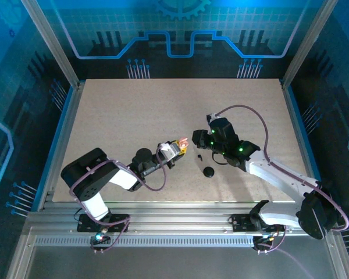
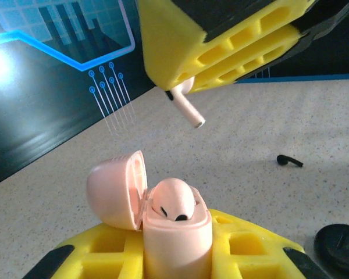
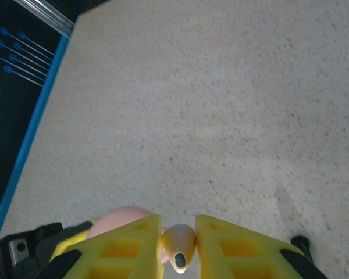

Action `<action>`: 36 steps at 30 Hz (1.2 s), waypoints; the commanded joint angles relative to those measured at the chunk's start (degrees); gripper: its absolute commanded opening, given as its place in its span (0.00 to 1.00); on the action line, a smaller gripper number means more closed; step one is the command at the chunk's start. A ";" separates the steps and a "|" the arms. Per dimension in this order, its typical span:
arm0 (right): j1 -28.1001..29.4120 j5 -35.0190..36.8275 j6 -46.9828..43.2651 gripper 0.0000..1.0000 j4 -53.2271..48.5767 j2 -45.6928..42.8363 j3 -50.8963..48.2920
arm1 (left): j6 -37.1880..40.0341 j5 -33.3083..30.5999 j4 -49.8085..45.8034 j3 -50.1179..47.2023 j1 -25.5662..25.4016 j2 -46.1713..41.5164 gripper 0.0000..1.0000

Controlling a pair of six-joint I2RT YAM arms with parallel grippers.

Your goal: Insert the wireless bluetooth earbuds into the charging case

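Pink case (image 2: pixel 177 244): upright, lid hinged open to the left, clamped in the left gripper (image 2: pixel 177 258). One pink earbud (image 2: pixel 173 200) sits in it. The second pink earbud (image 2: pixel 186 107) is pinched in the right gripper (image 3: pixel 179 232), stem angled downward, above the case and apart from it. One black earbud (image 2: pixel 289 161) lies on the table (image 2: pixel 250 133), near the black case (image 2: pixel 340 247).

speckled beige table (image 1: pixel 134 116), dark walls (image 1: pixel 104 29) with glowing blue circuit-line patterns, aluminium frame posts (image 1: pixel 49 40), slotted metal rail (image 1: pixel 180 239) at near edge
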 commanded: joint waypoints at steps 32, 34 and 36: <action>4.27 -1.49 0.16 0.21 13.22 3.75 -0.44 | -2.32 -4.94 2.14 4.37 -0.64 -3.43 0.13; 4.32 -1.15 0.31 0.21 13.32 3.26 -1.19 | -2.59 -4.91 2.14 4.64 -0.64 -3.77 0.13; 4.36 -0.62 0.58 0.21 13.39 2.50 -2.14 | -3.06 -4.99 2.16 4.70 -0.57 -4.17 0.13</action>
